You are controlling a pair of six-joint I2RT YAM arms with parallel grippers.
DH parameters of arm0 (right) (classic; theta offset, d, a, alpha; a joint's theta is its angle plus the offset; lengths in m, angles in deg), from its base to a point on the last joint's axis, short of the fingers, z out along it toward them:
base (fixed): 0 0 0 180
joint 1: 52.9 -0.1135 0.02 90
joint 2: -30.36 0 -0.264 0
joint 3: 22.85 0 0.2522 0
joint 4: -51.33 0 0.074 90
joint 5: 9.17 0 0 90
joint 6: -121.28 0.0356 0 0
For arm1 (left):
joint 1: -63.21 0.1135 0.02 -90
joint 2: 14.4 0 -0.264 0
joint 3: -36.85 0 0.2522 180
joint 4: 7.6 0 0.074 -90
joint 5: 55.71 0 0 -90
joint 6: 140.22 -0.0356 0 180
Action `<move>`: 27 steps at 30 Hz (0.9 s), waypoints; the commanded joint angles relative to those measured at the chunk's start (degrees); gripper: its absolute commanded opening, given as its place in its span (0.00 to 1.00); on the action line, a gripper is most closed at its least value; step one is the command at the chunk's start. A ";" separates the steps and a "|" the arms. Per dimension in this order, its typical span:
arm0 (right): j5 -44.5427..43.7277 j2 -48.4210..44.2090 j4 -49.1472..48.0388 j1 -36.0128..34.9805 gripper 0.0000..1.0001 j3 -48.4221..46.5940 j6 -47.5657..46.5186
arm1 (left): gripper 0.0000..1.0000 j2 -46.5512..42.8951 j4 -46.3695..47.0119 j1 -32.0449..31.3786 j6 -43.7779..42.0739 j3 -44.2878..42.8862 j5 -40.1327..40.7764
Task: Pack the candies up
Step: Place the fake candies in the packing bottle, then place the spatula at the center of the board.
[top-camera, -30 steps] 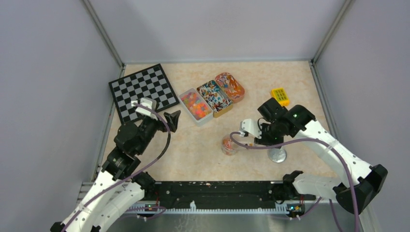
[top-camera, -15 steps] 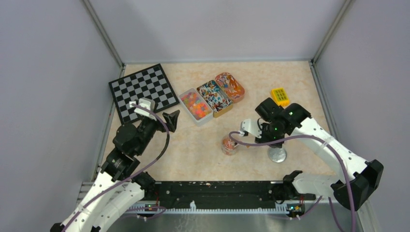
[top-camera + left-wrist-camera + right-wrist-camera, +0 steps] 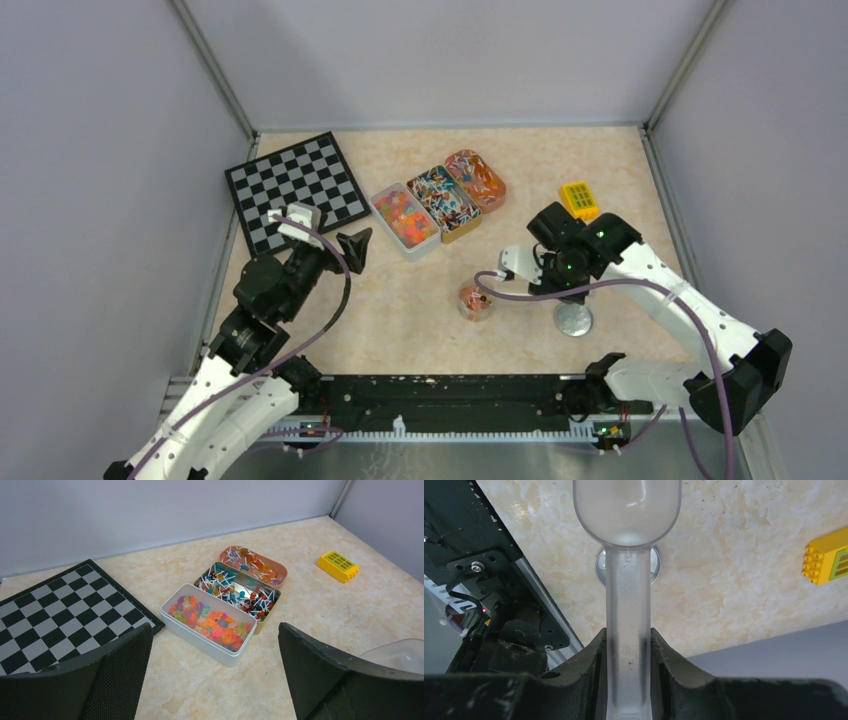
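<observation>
1. We see the candies (image 3: 212,622) heaped in three tins (image 3: 443,203) set side by side at the back middle of the desk (image 3: 400,310): a white tin, a middle tin, then a pink one.
2. More candies show in a small clear jar (image 3: 474,301) standing open near the desk's centre.
3. Just right of the jar, the right fingers (image 3: 591,655) pinch the handle of a clear scoop (image 3: 627,555), its bowl pointing away from the wrist.
4. A round silver lid (image 3: 573,320) lies flat beside the jar, nearer the bases.
5. A yellow block (image 3: 579,199) sits behind the right arm, apart from the tins.
6. The left fingers (image 3: 115,670) are spread wide and hold nothing, hovering near the white tin and facing it.
7. A chessboard (image 3: 296,190) lies at the far left.
</observation>
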 commanded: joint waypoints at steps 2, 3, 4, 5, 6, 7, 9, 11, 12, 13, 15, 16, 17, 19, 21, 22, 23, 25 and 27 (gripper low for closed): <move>-3.08 -0.63 -0.15 -0.64 0.00 -2.71 0.58 | 0.99 -0.36 1.59 -0.22 -0.27 0.15 0.29; -3.48 -0.76 -0.51 -0.63 0.00 -3.16 0.71 | 0.99 -0.38 1.58 -0.21 -0.21 0.15 0.33; -3.87 -0.89 -0.82 -0.71 0.00 -3.64 1.04 | 0.99 -0.43 1.55 -0.19 -0.27 0.19 0.34; -4.06 -1.03 -1.17 -0.72 0.00 -4.37 1.69 | 0.99 -0.40 1.53 -0.28 -0.23 0.17 0.34; -4.49 -1.12 -1.63 -0.72 0.00 -4.93 2.15 | 0.99 -0.42 1.52 -0.24 -0.27 0.15 0.32; -5.09 -1.28 -2.30 -0.71 0.00 -5.25 2.54 | 0.99 -0.54 1.57 -0.28 -0.25 0.16 0.33; -6.45 -1.98 -4.04 -0.52 0.00 -5.26 2.50 | 0.99 -0.66 1.53 -0.29 -0.26 0.17 0.42; -8.22 -2.90 -7.67 1.12 0.00 -4.55 1.82 | 0.99 -0.79 1.58 -0.24 -0.20 0.22 0.43; -8.58 -3.26 -9.95 2.64 0.00 -4.21 1.43 | 0.99 -0.86 1.56 -0.23 -0.19 0.16 0.43; -8.45 -3.36 -12.34 4.61 0.00 -4.08 1.25 | 0.99 -0.88 1.55 -0.23 -0.18 0.15 0.41; -9.38 -2.87 -16.74 7.59 0.00 -3.92 2.69 | 0.99 -0.96 1.52 -0.32 -0.17 0.18 0.43; -10.58 -2.21 -18.21 8.45 0.00 -3.91 3.47 | 0.99 -0.97 1.54 -0.33 -0.18 0.22 0.43; -11.97 -1.10 -19.23 9.03 0.00 -4.23 4.15 | 0.99 -1.04 1.56 -0.44 -0.19 0.22 0.50; -14.00 2.02 -21.99 11.56 0.00 -5.02 6.80 | 0.99 -1.06 1.59 -0.47 -0.16 0.22 0.51; -12.24 4.66 -26.29 15.74 0.00 -4.67 7.79 | 0.99 -1.15 1.59 -0.49 -0.18 0.17 0.28; -11.42 5.46 -29.13 17.33 0.00 -3.53 7.93 | 0.99 -1.23 1.48 -0.51 -0.22 0.15 0.26; -10.69 6.07 -32.55 18.80 0.00 -2.24 8.13 | 0.99 -1.36 1.48 -0.53 -0.24 0.15 0.25; -10.19 7.42 -39.19 21.12 0.00 -0.26 10.31 | 0.99 -1.59 1.66 -0.65 -0.45 0.36 0.56; -9.95 10.07 -44.28 22.91 0.00 0.40 13.33 | 0.99 -1.48 1.76 -0.92 -0.77 0.48 0.69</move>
